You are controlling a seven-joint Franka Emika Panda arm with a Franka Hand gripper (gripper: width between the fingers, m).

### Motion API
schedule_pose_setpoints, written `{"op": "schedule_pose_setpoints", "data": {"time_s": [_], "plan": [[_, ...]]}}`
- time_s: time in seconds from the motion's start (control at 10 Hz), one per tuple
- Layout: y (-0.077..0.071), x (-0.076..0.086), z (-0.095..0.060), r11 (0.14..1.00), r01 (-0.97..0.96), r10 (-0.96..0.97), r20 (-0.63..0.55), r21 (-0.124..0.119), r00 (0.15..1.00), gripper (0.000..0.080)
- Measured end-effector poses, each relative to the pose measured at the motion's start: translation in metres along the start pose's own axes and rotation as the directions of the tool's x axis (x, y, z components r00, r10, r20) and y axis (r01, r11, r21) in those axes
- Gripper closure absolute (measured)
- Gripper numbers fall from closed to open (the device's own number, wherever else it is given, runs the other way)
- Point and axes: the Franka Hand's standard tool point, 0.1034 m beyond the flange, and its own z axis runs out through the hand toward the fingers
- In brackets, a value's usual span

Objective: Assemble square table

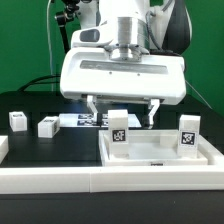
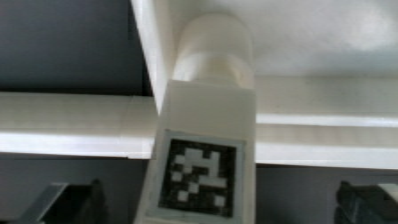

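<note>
The square table's white slab lies flat at the exterior view's right. One white tagged leg stands upright on its near left corner, and a second leg stands on its near right corner. My gripper hangs just above the first leg, open, with a finger on each side and not touching it. In the wrist view the leg runs up the middle between the dark fingertips of my gripper, with the slab behind it.
Two loose white legs lie on the black table at the exterior view's left. The marker board lies behind the gripper. A long white border rail runs along the front edge.
</note>
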Motion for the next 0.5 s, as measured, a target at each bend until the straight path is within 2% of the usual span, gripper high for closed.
{"op": "schedule_pose_setpoints", "data": {"time_s": [0.2,0.4,0.5], "plan": [[0.001,0.0,0.0,1.0,0.001,-0.001,0.005,0.0,1.0,0.0151],[0.01,0.008,-0.007,1.0,-0.004,0.004,0.009,-0.001,1.0,0.015],[0.012,0.01,-0.01,1.0,-0.01,0.009,0.038,0.007,0.999,0.015]]}}
